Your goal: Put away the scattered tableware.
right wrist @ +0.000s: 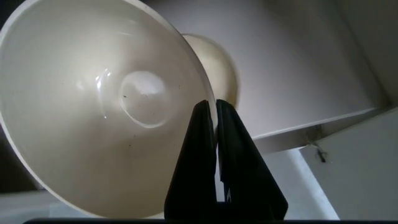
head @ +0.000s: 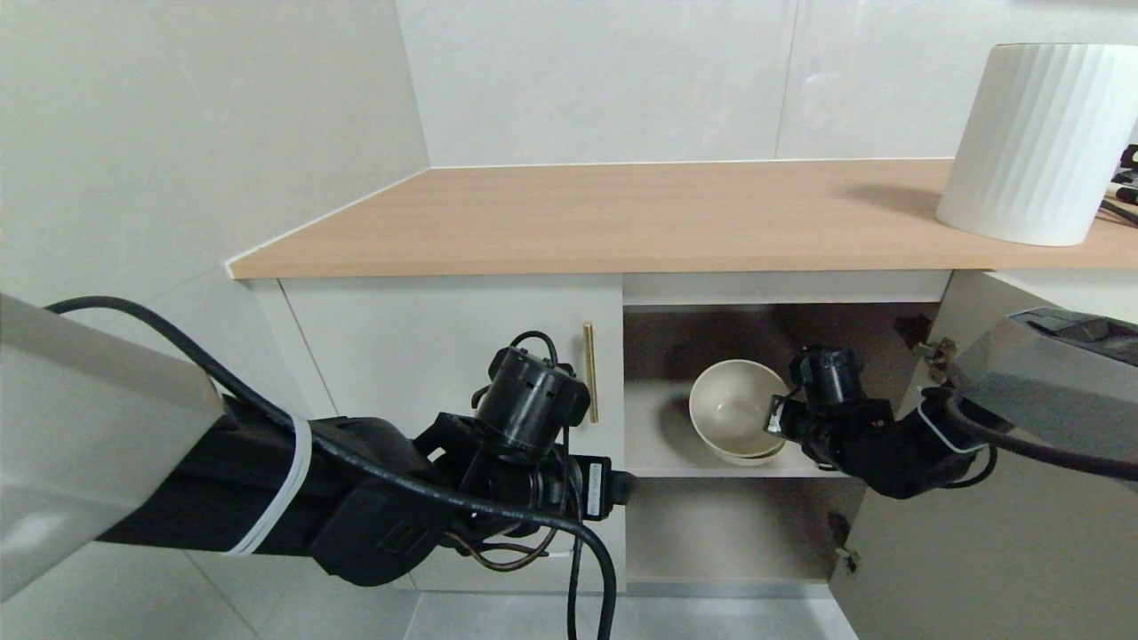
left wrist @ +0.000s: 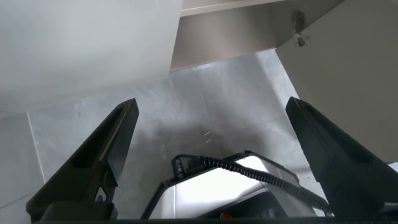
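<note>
A cream bowl (head: pixel 729 413) hangs tilted inside the open cabinet, just above the middle shelf (head: pixel 653 444). My right gripper (head: pixel 775 425) is shut on its rim. In the right wrist view the bowl (right wrist: pixel 106 106) faces me, its rim pinched between the black fingers (right wrist: pixel 200 143) of the right gripper (right wrist: pixel 216 130). A second cream bowl (right wrist: pixel 217 68) sits on the shelf behind and partly under it, and its edge (head: pixel 756 459) shows below the held bowl. My left gripper (left wrist: pixel 211 109) stands open with nothing in it, low in front of the closed door, pointing down at the grey floor.
The cabinet's left door (head: pixel 444 356) is closed, with a gold handle (head: pixel 589 372). The right door (head: pixel 933 551) is swung open beside my right arm. Above, on the wooden countertop (head: pixel 622 213), a white ribbed container (head: pixel 1031 142) stands at the right. A lower compartment (head: pixel 729 524) lies under the shelf.
</note>
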### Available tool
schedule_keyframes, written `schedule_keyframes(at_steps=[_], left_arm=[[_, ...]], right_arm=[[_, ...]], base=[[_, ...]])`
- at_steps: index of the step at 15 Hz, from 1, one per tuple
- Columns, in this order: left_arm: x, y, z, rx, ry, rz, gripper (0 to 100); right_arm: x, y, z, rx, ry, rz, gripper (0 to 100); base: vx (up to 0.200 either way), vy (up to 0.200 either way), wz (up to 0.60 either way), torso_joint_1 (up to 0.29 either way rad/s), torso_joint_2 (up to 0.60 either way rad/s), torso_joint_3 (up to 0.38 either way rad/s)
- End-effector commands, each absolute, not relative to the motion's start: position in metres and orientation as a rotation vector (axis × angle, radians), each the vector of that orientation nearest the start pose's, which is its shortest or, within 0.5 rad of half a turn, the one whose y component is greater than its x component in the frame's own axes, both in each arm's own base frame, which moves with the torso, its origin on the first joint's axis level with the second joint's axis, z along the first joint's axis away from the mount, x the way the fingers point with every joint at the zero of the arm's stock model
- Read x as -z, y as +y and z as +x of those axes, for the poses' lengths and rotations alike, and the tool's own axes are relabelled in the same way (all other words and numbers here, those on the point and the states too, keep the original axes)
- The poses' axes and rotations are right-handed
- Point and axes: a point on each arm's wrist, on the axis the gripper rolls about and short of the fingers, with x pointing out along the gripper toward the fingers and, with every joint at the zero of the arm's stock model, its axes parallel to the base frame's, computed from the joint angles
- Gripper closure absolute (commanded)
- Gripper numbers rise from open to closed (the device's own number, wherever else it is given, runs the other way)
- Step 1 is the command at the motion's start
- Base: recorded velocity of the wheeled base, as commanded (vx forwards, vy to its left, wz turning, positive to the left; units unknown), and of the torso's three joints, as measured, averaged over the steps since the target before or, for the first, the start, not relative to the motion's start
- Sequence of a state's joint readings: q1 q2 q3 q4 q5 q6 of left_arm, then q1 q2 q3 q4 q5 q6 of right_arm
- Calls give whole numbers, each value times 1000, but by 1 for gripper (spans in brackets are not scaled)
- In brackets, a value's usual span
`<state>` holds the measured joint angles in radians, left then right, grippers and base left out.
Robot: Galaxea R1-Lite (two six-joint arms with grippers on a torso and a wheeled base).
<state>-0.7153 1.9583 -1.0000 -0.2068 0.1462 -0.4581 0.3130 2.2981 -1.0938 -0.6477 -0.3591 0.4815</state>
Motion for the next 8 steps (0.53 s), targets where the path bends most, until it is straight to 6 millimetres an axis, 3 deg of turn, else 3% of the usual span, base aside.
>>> schedule_keyframes(at_steps=[1,8], left_arm=[[-107,-227,267,367,796,-109,0],[-107,-227,267,367,796,-109,0]], right_arm=[[-29,117,407,185,502,290,100],[-19,117,415,191,507,289,100]], base=[[0,0,0,0,0,0],[0,0,0,0,0,0]])
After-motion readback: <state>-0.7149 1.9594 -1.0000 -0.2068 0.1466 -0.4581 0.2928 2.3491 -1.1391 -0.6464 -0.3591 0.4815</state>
